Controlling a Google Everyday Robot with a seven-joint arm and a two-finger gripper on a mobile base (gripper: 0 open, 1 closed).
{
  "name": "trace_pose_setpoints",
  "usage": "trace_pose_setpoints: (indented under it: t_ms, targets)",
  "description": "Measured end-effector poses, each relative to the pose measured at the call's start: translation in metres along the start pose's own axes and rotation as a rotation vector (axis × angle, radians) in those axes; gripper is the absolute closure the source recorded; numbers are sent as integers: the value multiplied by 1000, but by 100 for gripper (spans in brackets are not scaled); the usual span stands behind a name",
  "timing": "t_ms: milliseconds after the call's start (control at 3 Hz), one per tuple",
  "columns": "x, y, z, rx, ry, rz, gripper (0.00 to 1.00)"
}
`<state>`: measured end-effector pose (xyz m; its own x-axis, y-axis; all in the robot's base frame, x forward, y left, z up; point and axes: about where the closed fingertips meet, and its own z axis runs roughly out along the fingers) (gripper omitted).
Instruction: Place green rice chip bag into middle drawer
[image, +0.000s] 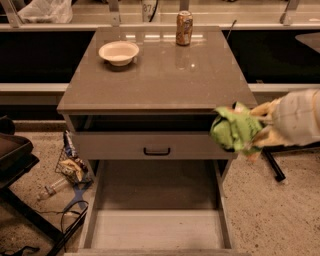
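gripper (256, 133) off tabletop's (160, 80) front-right corner | jaws clamped on green rice chip bag (232, 131) | we should carry it toward the front edge's middle, lower into middle drawer (155, 231), then release

floor (270, 210): pale speckled | cabinet (160, 80): glossy brown top | litter (72, 167): floor, left

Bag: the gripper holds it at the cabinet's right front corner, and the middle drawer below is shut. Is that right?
Not quite. The camera view shows the middle drawer pulled open, its pale floor in sight. The rest is right: the gripper is shut on the bag at the right front corner of the cabinet.
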<state>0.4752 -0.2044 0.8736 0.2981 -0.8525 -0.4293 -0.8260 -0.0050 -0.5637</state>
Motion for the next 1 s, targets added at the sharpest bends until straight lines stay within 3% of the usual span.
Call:
trace_pose_setpoints:
  t_ms: [333,667,1000]
  targets:
    - [9,46,68,-40,-45,56,100]
    - [24,88,138,-85,-42,95,100]
    - [37,121,191,-132,13,91,100]
